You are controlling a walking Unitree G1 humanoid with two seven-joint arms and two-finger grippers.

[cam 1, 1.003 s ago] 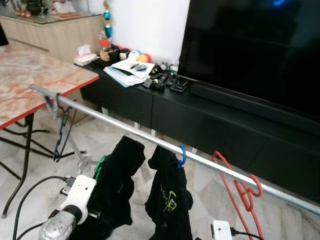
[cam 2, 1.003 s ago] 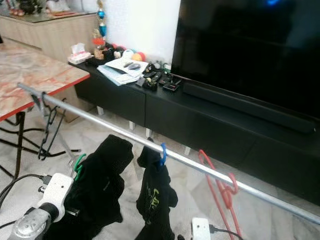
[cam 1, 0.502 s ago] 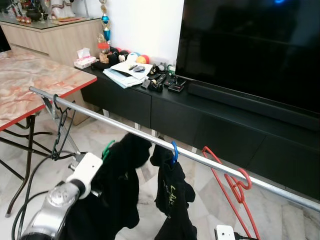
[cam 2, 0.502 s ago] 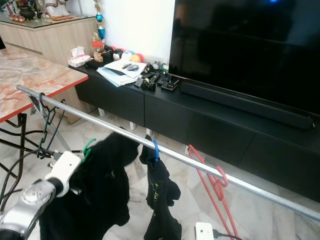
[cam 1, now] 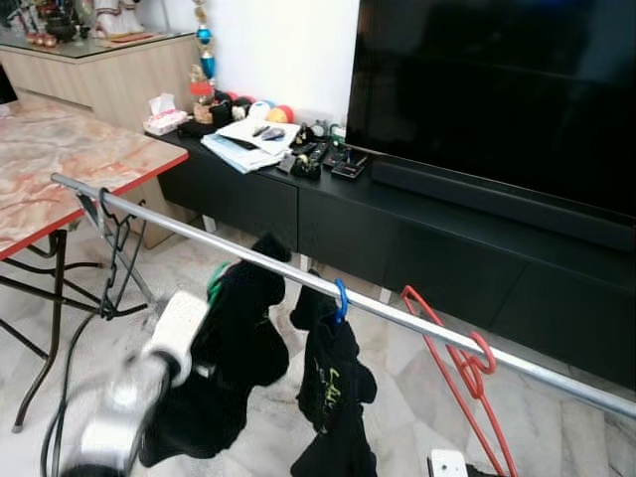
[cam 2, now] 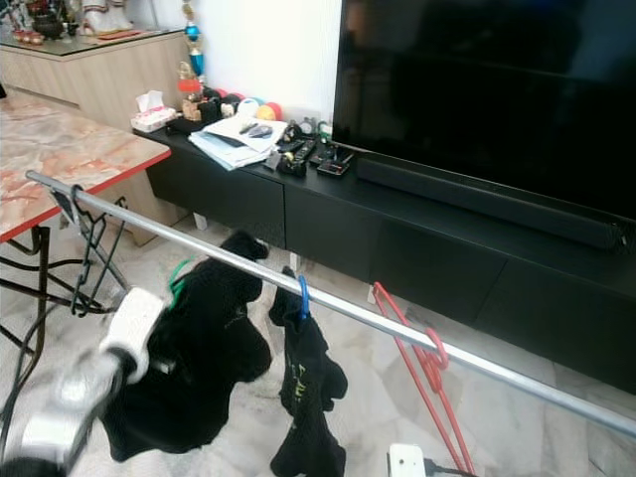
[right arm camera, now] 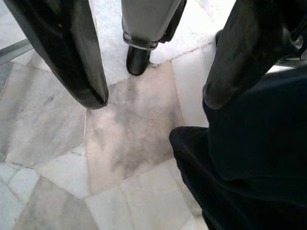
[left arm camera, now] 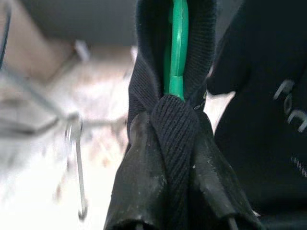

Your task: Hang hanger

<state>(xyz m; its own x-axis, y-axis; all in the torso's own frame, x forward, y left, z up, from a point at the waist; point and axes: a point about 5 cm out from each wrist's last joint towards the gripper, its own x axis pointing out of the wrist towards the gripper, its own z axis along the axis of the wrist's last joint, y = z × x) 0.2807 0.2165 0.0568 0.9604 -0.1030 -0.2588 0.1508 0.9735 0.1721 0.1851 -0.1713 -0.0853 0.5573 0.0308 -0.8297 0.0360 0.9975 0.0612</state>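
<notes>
A green hanger [left arm camera: 178,45] carries a black garment [cam 1: 237,343]. My left gripper [left arm camera: 175,127] is shut on the garment's collar around the hanger's neck. My blurred left arm [cam 1: 164,348] holds it up against the silver rail [cam 1: 417,320]. The green hook [cam 1: 215,281] sits just under the rail; I cannot tell if it is hooked on. Next to it a black shirt [cam 1: 335,383] hangs from a blue hanger [cam 1: 342,298]. My right gripper [right arm camera: 153,96] hangs open low over the marble floor, beside dark cloth [right arm camera: 249,172].
Red hangers [cam 1: 465,370] hang further right on the rail and a black empty hanger [cam 1: 111,260] near its left end. A marble-topped table [cam 1: 60,164] stands at the left. Behind the rail are a black TV cabinet [cam 1: 437,248] and a large TV [cam 1: 497,89].
My left arm has lifted the green hanger and its garment up and forward to the rail. The view has shifted a little. The other hangers have stayed put.
</notes>
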